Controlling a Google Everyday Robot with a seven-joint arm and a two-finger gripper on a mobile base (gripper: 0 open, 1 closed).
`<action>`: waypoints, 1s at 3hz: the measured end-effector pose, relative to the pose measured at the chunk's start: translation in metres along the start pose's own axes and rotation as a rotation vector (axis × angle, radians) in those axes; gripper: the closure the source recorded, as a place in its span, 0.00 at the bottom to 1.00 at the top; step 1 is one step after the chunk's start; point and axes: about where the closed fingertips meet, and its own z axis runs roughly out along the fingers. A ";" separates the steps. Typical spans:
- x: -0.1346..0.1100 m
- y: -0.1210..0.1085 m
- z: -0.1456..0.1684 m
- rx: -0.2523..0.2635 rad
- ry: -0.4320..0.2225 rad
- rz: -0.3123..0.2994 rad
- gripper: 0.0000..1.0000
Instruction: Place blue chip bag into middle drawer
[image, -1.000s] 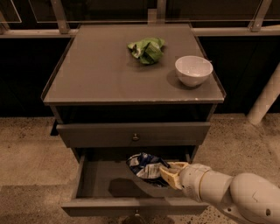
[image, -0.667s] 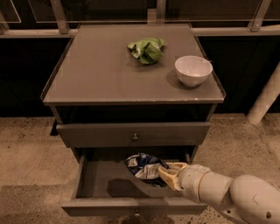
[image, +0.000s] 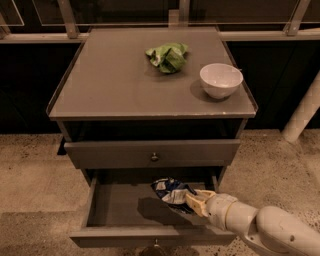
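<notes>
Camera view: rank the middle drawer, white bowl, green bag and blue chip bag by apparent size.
1. middle drawer
2. white bowl and green bag, alike
Unranked: blue chip bag, partly hidden by the hand gripping it over the drawer

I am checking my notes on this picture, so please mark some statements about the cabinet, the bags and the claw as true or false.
1. The white bowl and the green bag lie on the cabinet top. True.
2. The claw holds the blue chip bag over the floor of the open drawer. True.
3. The white bowl is to the left of the green bag. False: it is to the right of it.
4. The upper drawer is pulled out. False: it is shut; only the drawer below it is open.
5. The claw reaches in from the left side. False: its arm comes from the lower right.
</notes>
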 end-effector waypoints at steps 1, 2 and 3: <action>0.035 -0.030 0.031 -0.022 -0.018 0.097 1.00; 0.068 -0.048 0.056 -0.040 0.003 0.184 1.00; 0.072 -0.050 0.058 -0.041 0.006 0.192 0.81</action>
